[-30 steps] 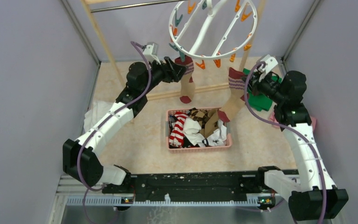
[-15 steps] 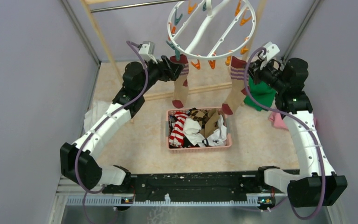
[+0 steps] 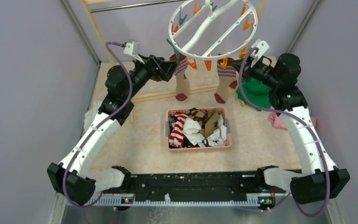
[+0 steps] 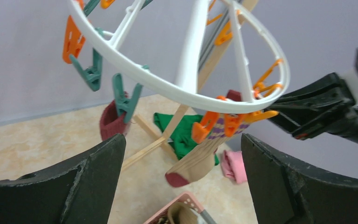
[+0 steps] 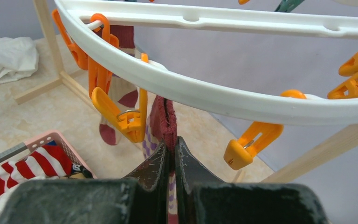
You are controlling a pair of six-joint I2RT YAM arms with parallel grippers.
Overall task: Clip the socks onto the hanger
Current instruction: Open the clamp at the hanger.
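— Checked the left gripper [image 3: 171, 68]?
— Yes. Spread as wide as possible, fingers [image 4: 98, 172] gripping nothing, poised just beside the tan and maroon striped sock [image 3: 182, 84] under the near left rim of the hanger [image 3: 213, 28].
— And holding that sock up?
— A teal peg [image 4: 123, 95], pinched on the maroon cuff.
— Found the right gripper [image 5: 172, 142]?
— Pressed fully together on the maroon cuff of the second tan and maroon sock [image 3: 223, 86], held up right under the white ring, next to an orange peg [image 5: 127, 122]. Cannot tell whether touching that peg or just apart from it.
— Located the hanger itself?
— Hung above the far edge of the worktop [image 3: 140, 140], tilted, beside the wooden rack frame [image 3: 103, 42].
— Spotted the other socks?
— Heaped in the pink basket [image 3: 200, 148] mid-worktop: a red-and-white striped sock [image 3: 179, 128], a brown argyle sock [image 3: 200, 114], some white ones too.
— Seen lying about besides?
— Green cloth [image 3: 256, 93] toward the far right corner, pink cloth [image 3: 275, 120] at the right edge, white cloth [image 3: 92, 117] at the left edge
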